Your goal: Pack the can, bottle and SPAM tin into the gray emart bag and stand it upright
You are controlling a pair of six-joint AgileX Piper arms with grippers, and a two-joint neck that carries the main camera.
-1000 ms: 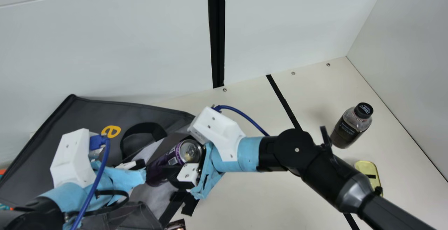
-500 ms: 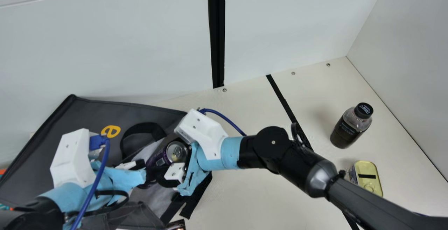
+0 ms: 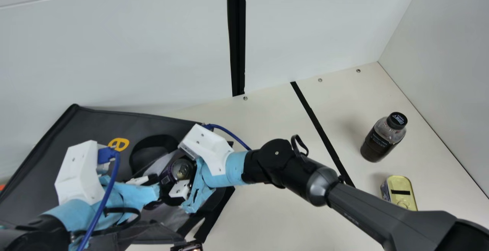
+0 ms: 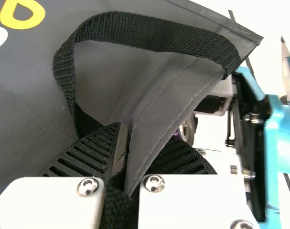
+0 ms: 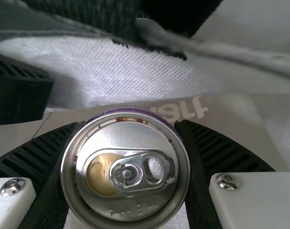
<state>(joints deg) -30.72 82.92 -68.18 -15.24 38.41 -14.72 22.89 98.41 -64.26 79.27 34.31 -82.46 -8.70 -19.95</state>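
Nearest, the left arm comes in low from the near left, its wrist aimed right across the gray emart bag (image 3: 93, 123). The left gripper (image 4: 135, 143) is clamped on the bag's edge, beside the handle (image 4: 149, 31). That grip should stay firm and steady so the mouth stands open; if it slips, the cloth could fold over the opening.

The right arm slants from the near right, stretched well over the table (image 3: 275, 220), its wrist pointing left into the mouth. The right gripper (image 5: 129, 125) grasps the can (image 3: 181, 170) around its sides, pull-tab end facing back to the wrist, pale lining around it. This looks like the first item going in. It seems best to ease it deeper along its own axis, clear of the strap, and let go only once the bag bears it, then back out straight so nothing snags.

Farther, at the right, the SPAM tin (image 3: 401, 199) sits on the table; beyond it stands the bottle (image 3: 382, 140), capped. Both await packing.
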